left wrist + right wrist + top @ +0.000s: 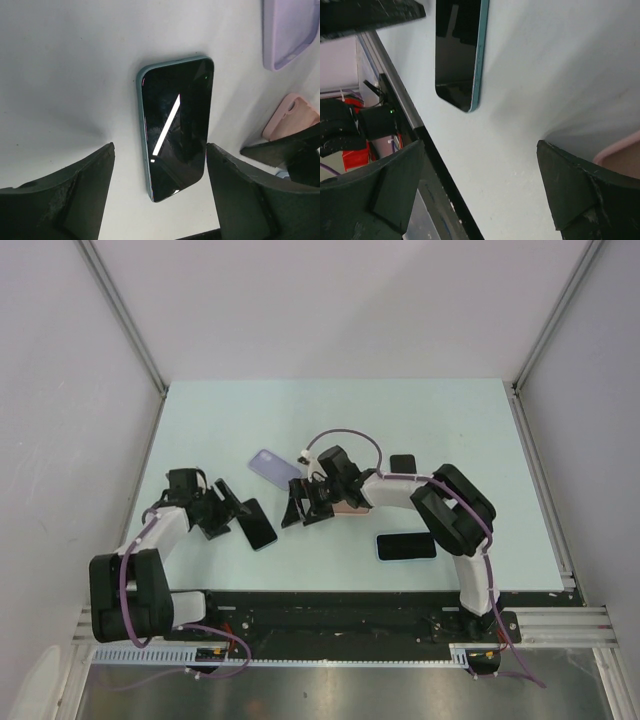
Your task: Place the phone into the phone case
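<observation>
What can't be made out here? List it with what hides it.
Pink case: top view, mostly under right gripper.
Lilac case: left wrist view, cut by frame edge.
Phone: right wrist view, cut by top edge.
Small black thing: top view, too small to identify.

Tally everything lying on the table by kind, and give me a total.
Phones: 2 (left phone, right phone)
Cases: 2 (lavender case, pink case)
Small black object, kind unclear: 1
Total: 5
</observation>
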### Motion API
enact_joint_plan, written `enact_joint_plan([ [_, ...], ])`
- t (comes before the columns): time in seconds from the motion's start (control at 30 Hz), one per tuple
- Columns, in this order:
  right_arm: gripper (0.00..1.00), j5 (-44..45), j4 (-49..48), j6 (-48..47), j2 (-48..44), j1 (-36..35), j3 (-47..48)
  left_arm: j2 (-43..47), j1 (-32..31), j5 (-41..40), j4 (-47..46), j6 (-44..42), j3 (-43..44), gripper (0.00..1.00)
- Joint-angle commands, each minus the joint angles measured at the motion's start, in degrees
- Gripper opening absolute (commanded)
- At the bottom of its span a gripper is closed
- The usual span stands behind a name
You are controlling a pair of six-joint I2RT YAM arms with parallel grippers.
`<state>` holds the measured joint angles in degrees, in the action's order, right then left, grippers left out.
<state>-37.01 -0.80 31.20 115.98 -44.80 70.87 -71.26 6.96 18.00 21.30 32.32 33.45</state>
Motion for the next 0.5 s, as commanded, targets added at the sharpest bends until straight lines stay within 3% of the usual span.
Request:
enact_joint_plan([
  [0.0,0.98,-1.0,-6.2,1.6,2.5,-0.4,4.7,-2.6,0.7,3.4,-3.1,-1.4,1.2,0.77],
  [0.27,0.97,-2.0,-5.9,2.6,8.8,-2.2,10.9,-10.3,-0.5,5.6,-7.0,-0.7,0.8,0.74],
  [0.47,0.96,-2.4,-4.2,2.6,9.6,-3.9,11.5,-15.9,-5.1,5.4,-10.1,1.4,2.7,0.74],
])
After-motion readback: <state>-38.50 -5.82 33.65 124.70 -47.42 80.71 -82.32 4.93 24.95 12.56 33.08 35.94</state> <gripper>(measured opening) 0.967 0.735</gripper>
